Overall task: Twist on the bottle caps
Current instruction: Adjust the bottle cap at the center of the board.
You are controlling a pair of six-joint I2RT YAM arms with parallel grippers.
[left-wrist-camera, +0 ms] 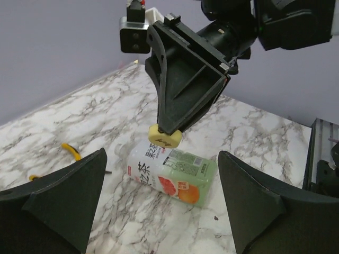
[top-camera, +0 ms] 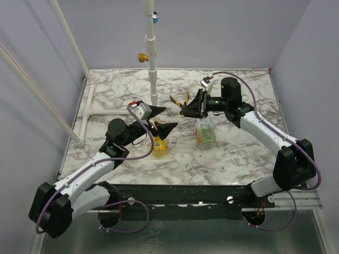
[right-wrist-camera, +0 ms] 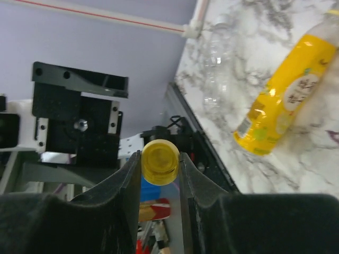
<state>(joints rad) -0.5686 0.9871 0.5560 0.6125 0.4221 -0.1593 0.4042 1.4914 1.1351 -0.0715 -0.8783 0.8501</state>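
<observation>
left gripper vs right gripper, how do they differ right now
The left gripper stands wide open and empty; the right gripper is shut on a small round yellow plastic cap. The left gripper is beside the lying yellow plastic bottle; the right gripper is near the lying clear plastic bottle with a green-and-white label. Both are black and two-fingered.

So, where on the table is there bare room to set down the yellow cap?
Bare marble: the near strip between yellow bottle and whitish cap; the far-left patch beside the white post. Crowded: the middle, with the left gripper, right gripper, pliers and clear bottle.
</observation>
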